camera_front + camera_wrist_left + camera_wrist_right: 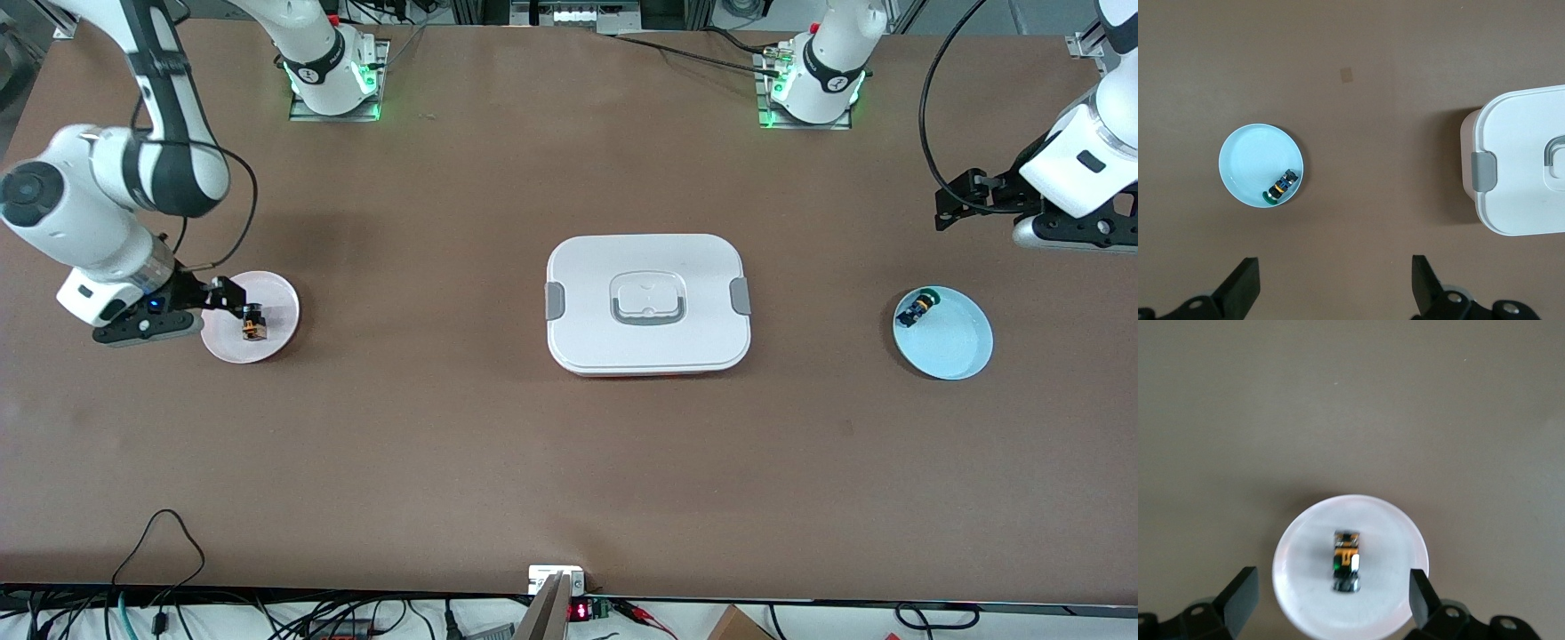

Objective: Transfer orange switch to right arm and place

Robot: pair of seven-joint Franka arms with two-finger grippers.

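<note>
The orange switch (253, 324) lies on a pink plate (276, 298) near the right arm's end of the table. It also shows in the right wrist view (1347, 559), lying on the plate (1398, 540) between the spread fingertips. My right gripper (227, 300) is open and empty, well above the plate's edge, apart from the switch; in the right wrist view (1331, 595) both fingers stand wide. My left gripper (956, 203) is open and empty, up over bare table near the left arm's end; it also shows in the left wrist view (1336, 283).
A white lidded container (647, 304) with grey clips sits mid-table, also in the left wrist view (1521, 167). A light blue plate (956, 342) holds a small black part with a green and yellow tip (917, 308), seen too in the left wrist view (1281, 187).
</note>
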